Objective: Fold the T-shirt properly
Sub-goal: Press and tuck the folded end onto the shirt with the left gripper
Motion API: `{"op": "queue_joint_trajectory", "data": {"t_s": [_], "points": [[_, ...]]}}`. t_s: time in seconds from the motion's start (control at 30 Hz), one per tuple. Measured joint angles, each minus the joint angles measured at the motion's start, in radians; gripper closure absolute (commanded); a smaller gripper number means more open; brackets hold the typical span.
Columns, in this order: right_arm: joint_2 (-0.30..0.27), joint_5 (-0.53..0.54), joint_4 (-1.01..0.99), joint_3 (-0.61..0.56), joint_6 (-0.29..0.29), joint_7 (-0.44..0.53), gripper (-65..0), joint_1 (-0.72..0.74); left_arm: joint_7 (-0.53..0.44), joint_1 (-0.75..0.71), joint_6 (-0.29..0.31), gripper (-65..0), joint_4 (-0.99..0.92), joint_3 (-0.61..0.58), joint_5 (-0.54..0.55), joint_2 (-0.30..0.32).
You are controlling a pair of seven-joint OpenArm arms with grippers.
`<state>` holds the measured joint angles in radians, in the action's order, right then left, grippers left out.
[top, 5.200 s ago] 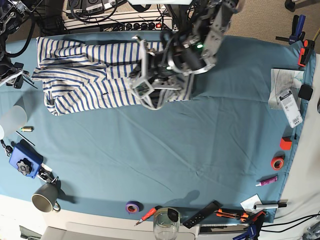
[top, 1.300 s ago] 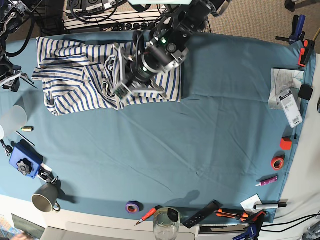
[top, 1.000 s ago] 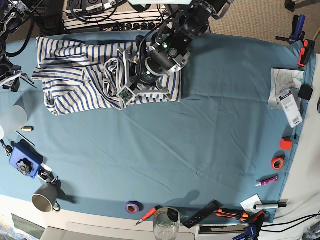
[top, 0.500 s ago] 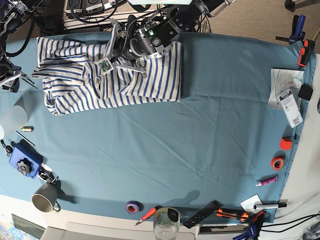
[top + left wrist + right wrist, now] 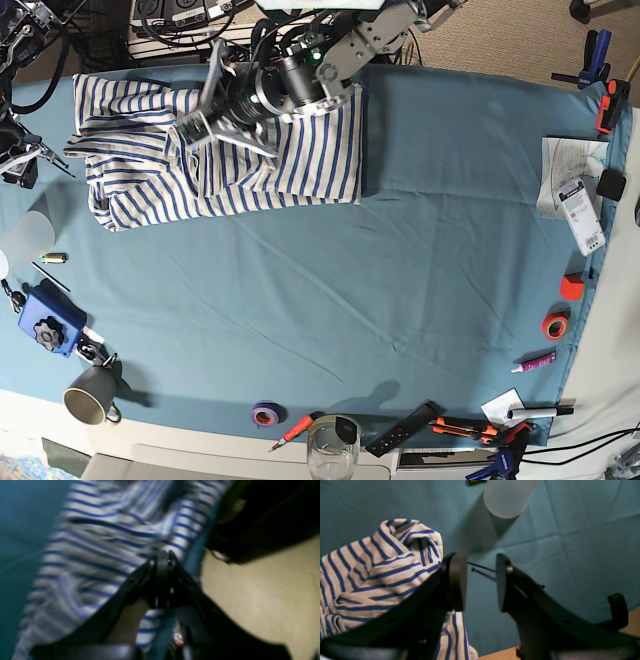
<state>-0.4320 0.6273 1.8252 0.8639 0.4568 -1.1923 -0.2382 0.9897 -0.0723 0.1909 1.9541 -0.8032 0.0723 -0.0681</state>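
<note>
The striped T-shirt (image 5: 220, 150) lies bunched at the bench's (image 5: 420, 260) far edge. The left gripper (image 5: 205, 125), jaws closed and empty-looking, hovers over it; the right gripper (image 5: 478, 580) waits, jaws parted. Best flatten wrinkles before creasing.

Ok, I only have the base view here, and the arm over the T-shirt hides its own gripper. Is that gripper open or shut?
Observer: Shut. In the left wrist view the left gripper has its tips together above the T-shirt. The picture is too blurred to tell if any cloth is pinched.
Operator: And the other gripper, at my left edge?
Observer: The right wrist view shows the right gripper open, with nothing between the pads and only two thin dark rods and the teal table cloth behind the gap.
Operator: Is it anywhere near the shirt?
Observer: Yes, in that view a bunched striped edge of the shirt appears right beside one of its fingers.
</note>
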Motion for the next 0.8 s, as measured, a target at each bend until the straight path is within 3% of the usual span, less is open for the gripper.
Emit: {"op": "queue_joint_trajectory", "data": {"t_s": [0.2,0.3,0.47,0.63,0.7,0.8], "points": [[0.000,-0.070,0.000,0.000,0.000,0.000,-19.8,0.000,0.080,-0.024,-0.146,0.0,0.019,0.107,-0.206,0.009],[0.000,-0.063,0.000,0.000,0.000,-0.012,-19.8,0.002,0.084,-0.024,-0.157,0.0,0.019,0.174,-0.219,0.036],[0.000,0.044,0.000,0.000,0.000,-0.084,-20.2,0.000,0.110,-0.034,-0.157,0.0,0.019,0.252,-0.218,0.074],[0.000,0.047,0.000,0.000,0.043,-0.090,-30.7,-0.003,0.111,-0.084,-0.157,0.0,0.046,0.274,-0.218,0.099],[0.000,0.048,0.000,0.000,0.068,-0.079,-32.1,-0.016,0.111,-0.101,-0.157,0.0,0.057,0.274,-0.218,0.099],[0.000,0.052,0.000,0.000,0.060,-0.085,-32.1,-0.037,0.111,-0.119,-0.157,0.0,0.058,0.274,-0.218,0.099]]}}
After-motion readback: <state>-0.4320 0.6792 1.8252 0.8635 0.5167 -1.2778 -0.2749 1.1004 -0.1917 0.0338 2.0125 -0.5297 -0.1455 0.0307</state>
